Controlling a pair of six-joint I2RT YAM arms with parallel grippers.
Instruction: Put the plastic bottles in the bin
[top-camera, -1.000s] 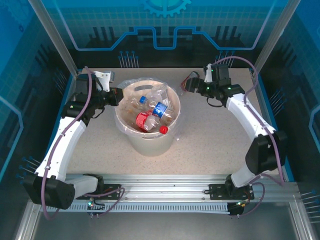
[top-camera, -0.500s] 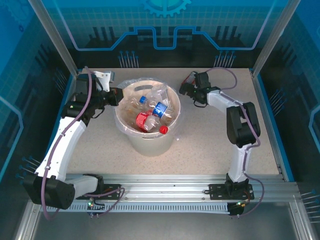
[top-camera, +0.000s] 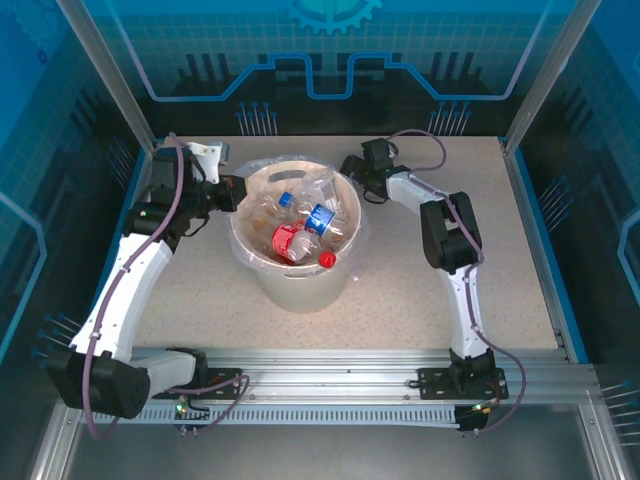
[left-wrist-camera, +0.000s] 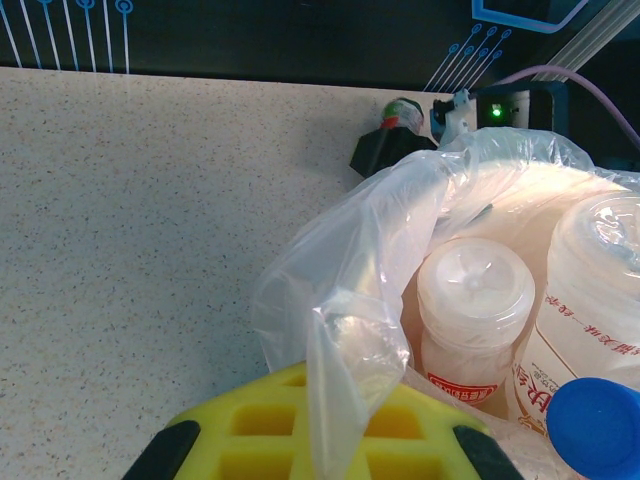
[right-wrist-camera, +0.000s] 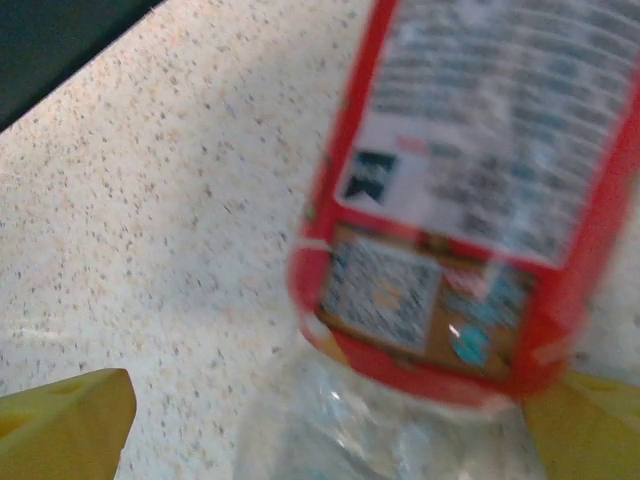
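Bottles (top-camera: 300, 228) in bin (top-camera: 298, 288); bottle (right-wrist-camera: 470, 200) by right gripper (right-wrist-camera: 325, 425).

The right gripper (top-camera: 352, 168) swings left along the far side of the table (top-camera: 420, 280), its arm folding, and reaches the bin (top-camera: 262, 262) rim (the red-labelled bottle (right-wrist-camera: 470, 200) is in front of its open jaws).

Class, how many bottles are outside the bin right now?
1: a red-labelled bottle in front of the right gripper's open jaws, on the table beside the bin's right rim. Others may be hidden.
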